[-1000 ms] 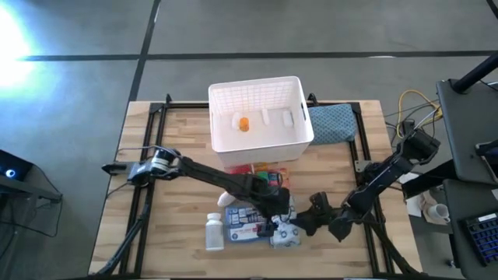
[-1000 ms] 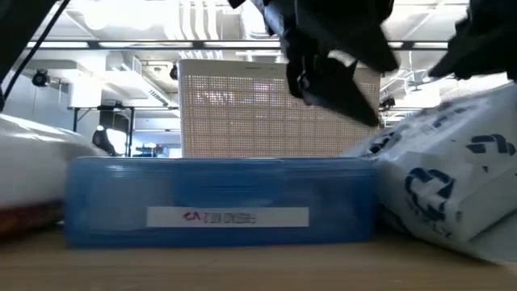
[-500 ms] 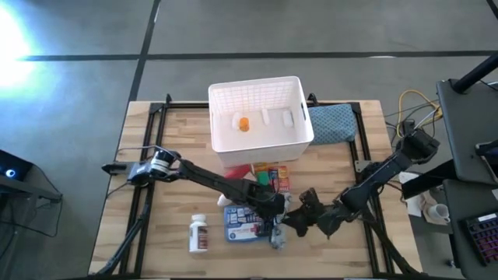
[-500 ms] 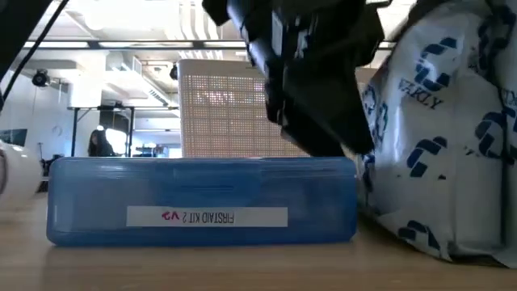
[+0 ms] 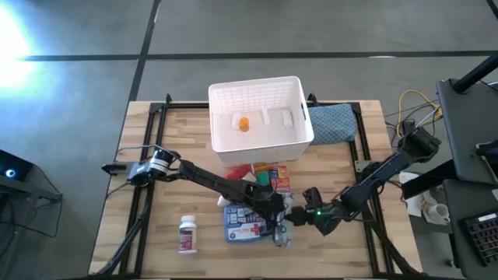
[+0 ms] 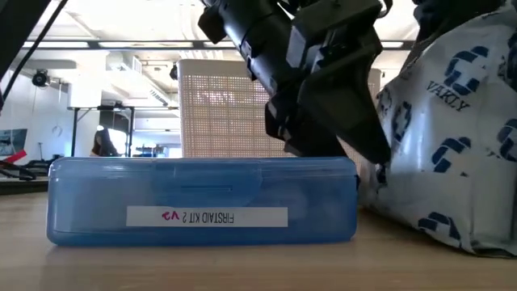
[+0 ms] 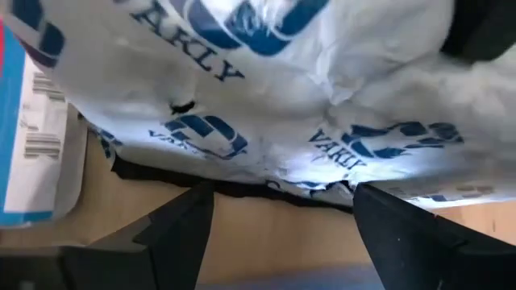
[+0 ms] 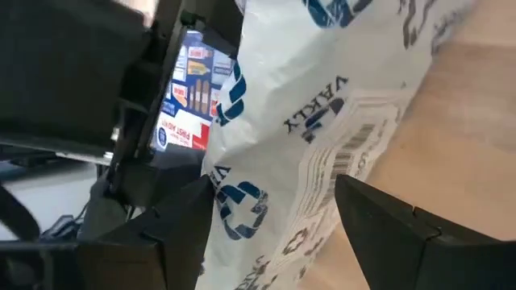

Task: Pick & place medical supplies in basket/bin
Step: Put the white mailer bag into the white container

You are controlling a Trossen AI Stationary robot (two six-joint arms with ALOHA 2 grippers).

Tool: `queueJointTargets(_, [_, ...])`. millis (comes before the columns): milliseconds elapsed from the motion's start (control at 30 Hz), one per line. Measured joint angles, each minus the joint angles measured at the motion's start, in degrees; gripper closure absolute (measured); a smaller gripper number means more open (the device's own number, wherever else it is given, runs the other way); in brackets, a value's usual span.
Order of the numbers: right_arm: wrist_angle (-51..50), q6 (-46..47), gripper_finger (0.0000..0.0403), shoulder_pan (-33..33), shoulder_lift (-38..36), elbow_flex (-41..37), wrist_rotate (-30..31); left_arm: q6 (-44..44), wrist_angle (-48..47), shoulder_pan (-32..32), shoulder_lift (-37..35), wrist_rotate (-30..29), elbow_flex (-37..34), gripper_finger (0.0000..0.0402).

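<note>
Near the table's (image 5: 156,155) front edge, the packet (image 5: 282,230) stands tilted beside the first-aid box (image 5: 245,223). The left gripper (image 7: 274,213) and right gripper (image 8: 270,221), both partly open, flank it without holding it.

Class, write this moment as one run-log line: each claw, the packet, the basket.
left claw: open, at packet | right claw: open, at packet | white patterned packet: on table beside first-aid pouch | basket: holds orange vial

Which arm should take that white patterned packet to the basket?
Probably left: the left gripper is open right at the packet, its arm lying toward the basket. The right gripper is also open around it.
</note>
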Motion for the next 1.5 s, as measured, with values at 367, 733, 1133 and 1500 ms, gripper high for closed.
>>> queueJointTargets(367, [-27.83,-1.23,0.0156,-2.94,-1.88,10.97,-6.48,-0.24,5.0,0.0,-1.16,-3.57,0.0,0.0125])
queueJointTargets(733, [-18.71,-2.97,0.0156,-5.1,1.92,5.08,-10.12,-0.1,7.55,-0.02,-1.08,-4.58,-1.06,0.0125])
queueJointTargets(1133, [-12.31,-5.68,0.0156,-4.53,10.22,3.81,-16.11,-4.76,16.46,-0.51,-1.63,-4.6,-8.92,0.0125])
queueJointTargets(1500, [-3.93,-7.53,0.0156,-3.3,11.8,1.48,-12.57,-2.54,2.44,-0.59,-7.37,-6.71,-4.53,0.0151])
